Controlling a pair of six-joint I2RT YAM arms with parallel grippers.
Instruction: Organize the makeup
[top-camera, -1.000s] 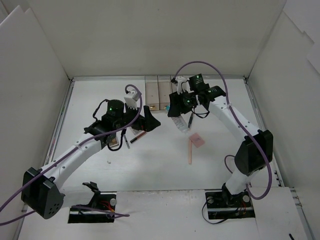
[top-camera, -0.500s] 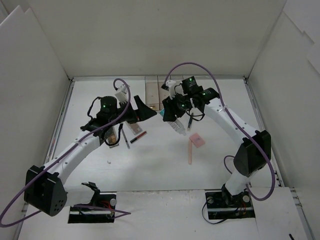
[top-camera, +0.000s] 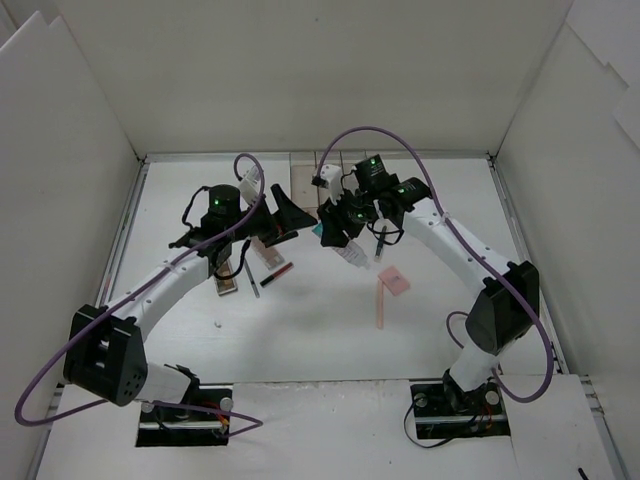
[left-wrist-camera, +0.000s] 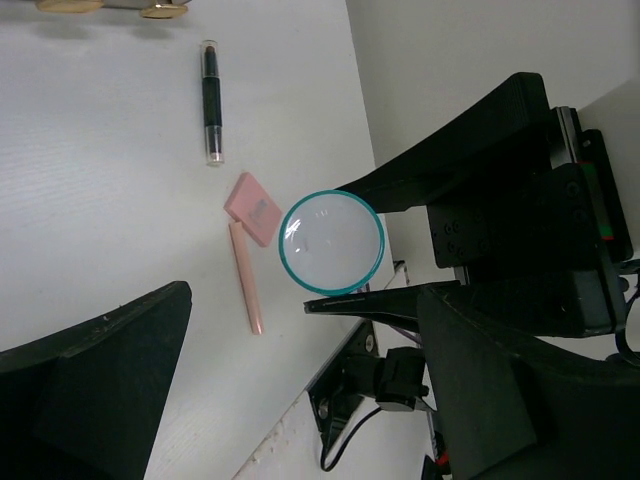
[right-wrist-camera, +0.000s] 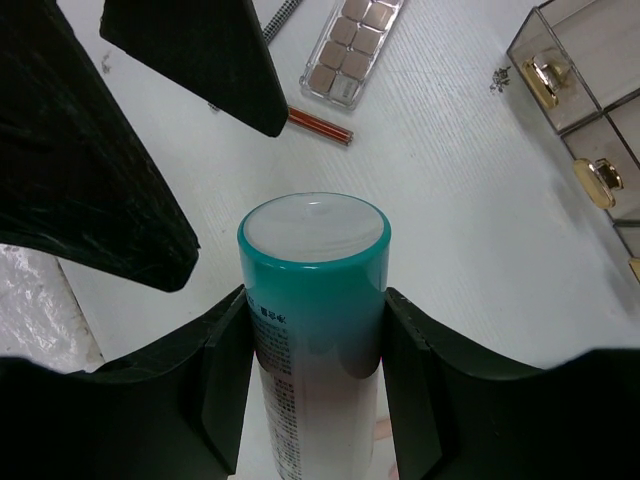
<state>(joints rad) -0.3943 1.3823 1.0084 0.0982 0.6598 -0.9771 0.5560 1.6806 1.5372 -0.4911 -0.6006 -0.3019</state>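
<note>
White desk (top-camera: 310, 330), viewed from above. Right of centre lies a pink square pad (top-camera: 394, 280), with a pink stick (top-camera: 381, 303) just beside it. Left of centre, a brown eyeshadow palette (right-wrist-camera: 355, 48) lies near a red pencil (top-camera: 277, 271). A clear box (right-wrist-camera: 565, 45) stands at the far edge.

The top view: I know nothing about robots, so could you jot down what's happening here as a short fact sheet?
Right gripper: shut on the bottle, holding it above the table
Left gripper: open, facing the bottle's teal end, not touching it
Lying on the table: pink pad, pink stick, palette, red pencil
Clear box: at the far edge
Likely moment: perhaps a handover between arms
</note>
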